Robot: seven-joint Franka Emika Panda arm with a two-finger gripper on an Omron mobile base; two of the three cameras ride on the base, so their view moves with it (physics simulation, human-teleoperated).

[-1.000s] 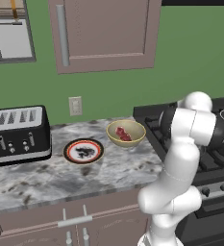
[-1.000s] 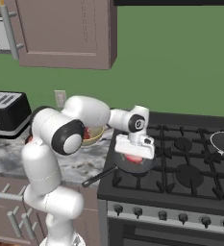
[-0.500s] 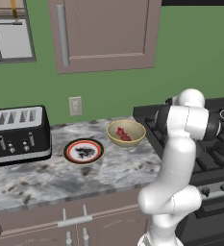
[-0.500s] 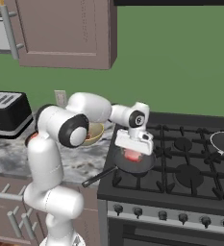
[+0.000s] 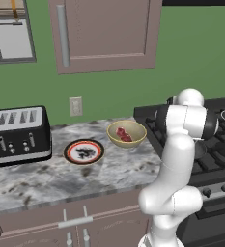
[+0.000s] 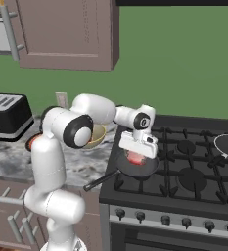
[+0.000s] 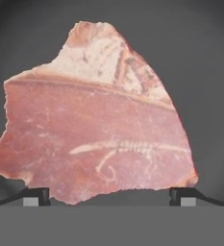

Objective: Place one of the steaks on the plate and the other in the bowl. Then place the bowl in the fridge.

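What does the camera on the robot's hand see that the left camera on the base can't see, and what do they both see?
The hand view shows a steak up close, lying in a dark frying pan, with the gripper spread to either side of the steak's near edge.

The left base view shows the toaster, the plate with nothing on it, and the bowl holding a red steak, all on the counter.

They share little: both look at the stove area, but the arm blocks the pan in the left base view.
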